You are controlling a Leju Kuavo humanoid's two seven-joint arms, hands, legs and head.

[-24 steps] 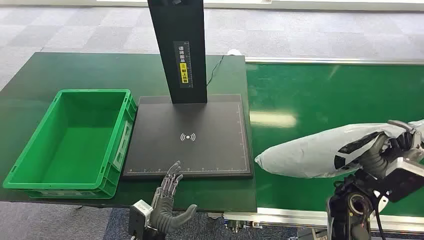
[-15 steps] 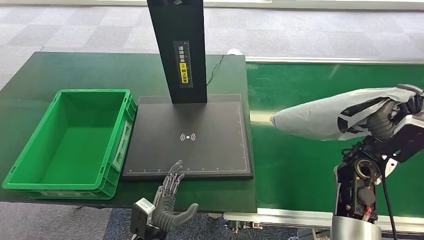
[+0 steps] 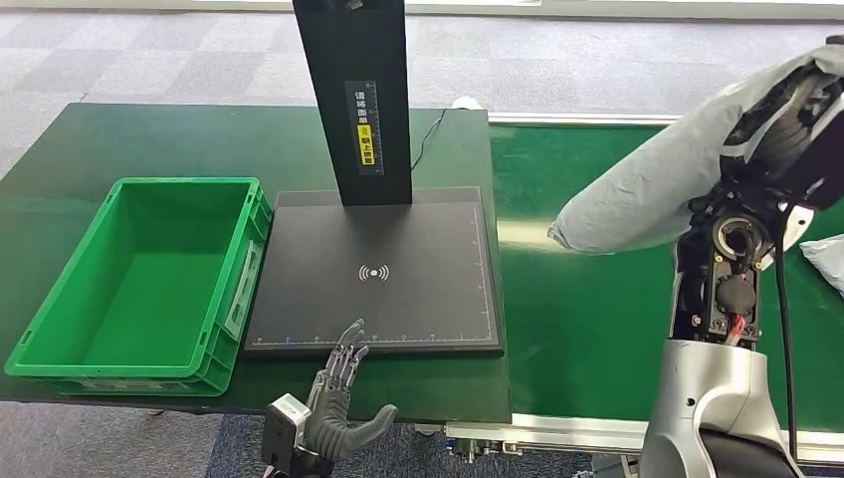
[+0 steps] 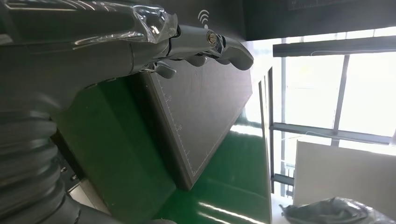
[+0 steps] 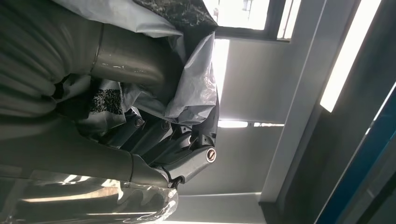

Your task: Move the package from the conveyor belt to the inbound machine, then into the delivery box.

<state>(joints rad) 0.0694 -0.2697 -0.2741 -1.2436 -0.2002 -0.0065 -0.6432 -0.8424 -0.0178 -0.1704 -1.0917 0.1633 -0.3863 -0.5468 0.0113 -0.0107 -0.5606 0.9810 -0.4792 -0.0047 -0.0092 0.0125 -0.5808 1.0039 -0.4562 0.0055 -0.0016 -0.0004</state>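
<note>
A grey plastic-wrapped package [image 3: 657,184] hangs high above the green conveyor belt [image 3: 597,309], tilted with its free end down toward the black inbound machine pad [image 3: 398,259]. My right hand [image 3: 786,119] grips its upper end at the far right; in the right wrist view the fingers [image 5: 173,149] curl around the crumpled wrap [image 5: 187,93]. My left hand [image 3: 338,403] floats open at the near edge of the pad, fingers stretched forward. The green delivery box [image 3: 149,279] stands left of the pad, with nothing inside.
The machine's black column [image 3: 358,100] rises from the pad's far side. Pad and box rest on a dark green table [image 3: 129,139]. Another grey package [image 3: 826,261] lies on the belt at the right edge. Grey carpet lies beyond.
My right arm has raised the package well up off the belt, swinging it higher and tilting it steeper. The left hand has stayed put.
</note>
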